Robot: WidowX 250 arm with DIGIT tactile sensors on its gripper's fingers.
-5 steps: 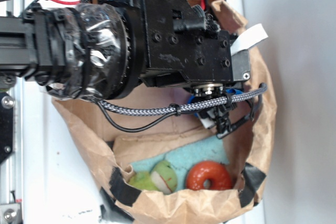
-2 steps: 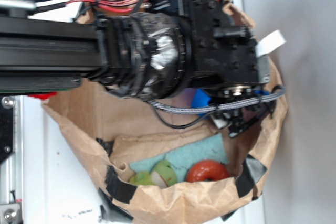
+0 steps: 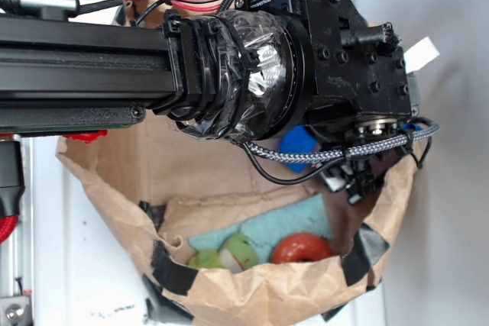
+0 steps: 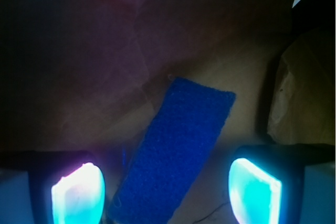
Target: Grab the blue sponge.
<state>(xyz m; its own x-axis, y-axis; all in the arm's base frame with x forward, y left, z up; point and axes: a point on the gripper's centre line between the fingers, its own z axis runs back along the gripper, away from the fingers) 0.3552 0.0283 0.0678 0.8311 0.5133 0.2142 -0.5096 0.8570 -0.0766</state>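
The blue sponge point(image 4: 176, 153) lies flat on brown paper and runs diagonally from lower left to upper right in the wrist view. My gripper point(image 4: 167, 195) is open, its two glowing fingertips standing either side of the sponge's near end without touching it. In the exterior view only a patch of the blue sponge point(image 3: 299, 145) shows under the black wrist, inside the paper bag point(image 3: 252, 295). The gripper point(image 3: 359, 181) reaches down into the bag at its right side, and its fingers are mostly hidden by the wrist body and a braided cable.
A red ring point(image 3: 299, 249), a green and white round object point(image 3: 239, 251) and a pale teal cloth point(image 3: 290, 221) lie in the bag's near end. Bag walls with black tape patches point(image 3: 179, 276) surround the gripper closely. A dark paper fold point(image 4: 299, 93) rises right of the sponge.
The arm has moved right and slightly up in the exterior view. More of the blue sponge shows under the wrist than before. The bag's right wall has been pushed outward.
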